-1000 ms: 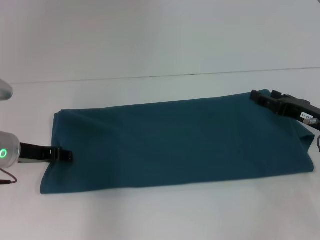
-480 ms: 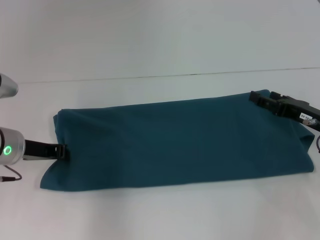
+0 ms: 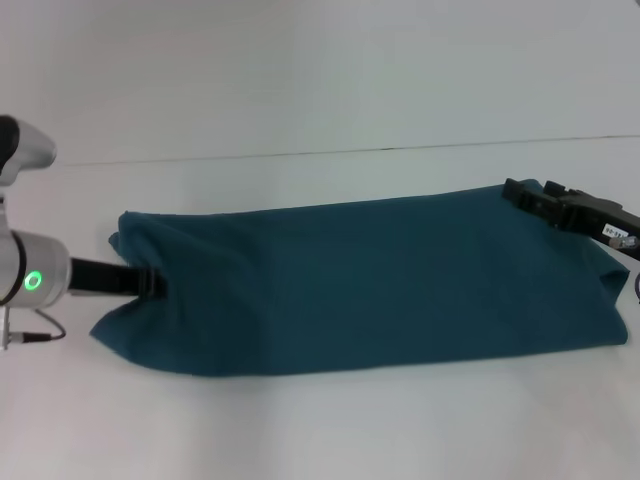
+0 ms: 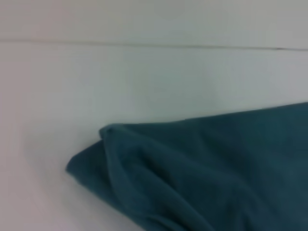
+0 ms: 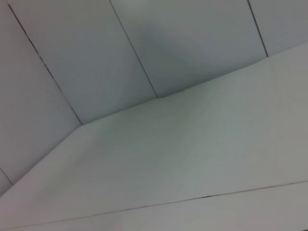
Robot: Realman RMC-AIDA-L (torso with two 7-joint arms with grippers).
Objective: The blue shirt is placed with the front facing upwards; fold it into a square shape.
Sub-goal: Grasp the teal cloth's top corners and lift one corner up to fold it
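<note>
The blue shirt (image 3: 380, 280) lies on the white table as a long teal strip running left to right, plain side up; no lettering shows. My left gripper (image 3: 155, 282) is at the strip's left end, shut on the cloth, and the end is bunched and lifted around it. The left wrist view shows that rumpled left end (image 4: 144, 173). My right gripper (image 3: 515, 192) is at the strip's far right corner, well above the cloth. The right wrist view shows only table and wall.
The white table (image 3: 320, 430) stretches around the shirt, with bare surface in front and behind. A dark seam runs across it behind the shirt. The shirt's right end reaches the right edge of the head view.
My left gripper has moved right with the shirt's left end, which has bunched up and shifted inward. The right gripper has not moved.
</note>
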